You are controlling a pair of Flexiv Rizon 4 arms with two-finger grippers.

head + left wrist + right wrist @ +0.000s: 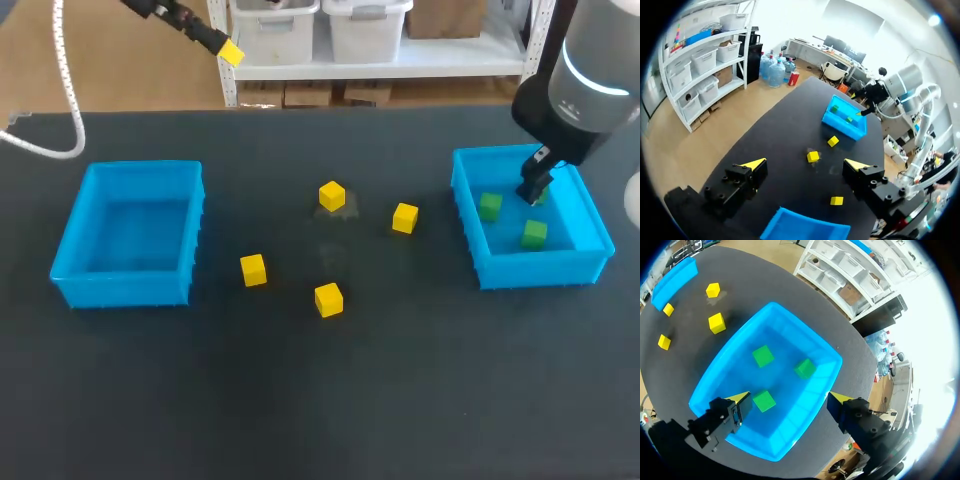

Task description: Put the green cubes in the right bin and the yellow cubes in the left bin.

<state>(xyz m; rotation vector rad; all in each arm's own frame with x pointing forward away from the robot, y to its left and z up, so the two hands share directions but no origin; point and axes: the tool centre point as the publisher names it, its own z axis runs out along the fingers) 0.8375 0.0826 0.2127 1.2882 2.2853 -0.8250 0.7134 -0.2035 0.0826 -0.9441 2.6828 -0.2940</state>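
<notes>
head view: four yellow cubes lie on the table between the left bin and the right bin. green cubes sit in the right bin, under the right gripper. the left gripper is at the top, left of centre.

left wrist view: the left gripper is spread wide and holds nothing.

right wrist view: the right gripper is released, with three green cubes in the bin below it.

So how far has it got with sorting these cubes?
Done: three green cubes lie in the right bin. In hand: nothing; right gripper hangs open over that bin, left gripper open and empty. Left: four yellow cubes sit on the table; left bin holds none.
</notes>
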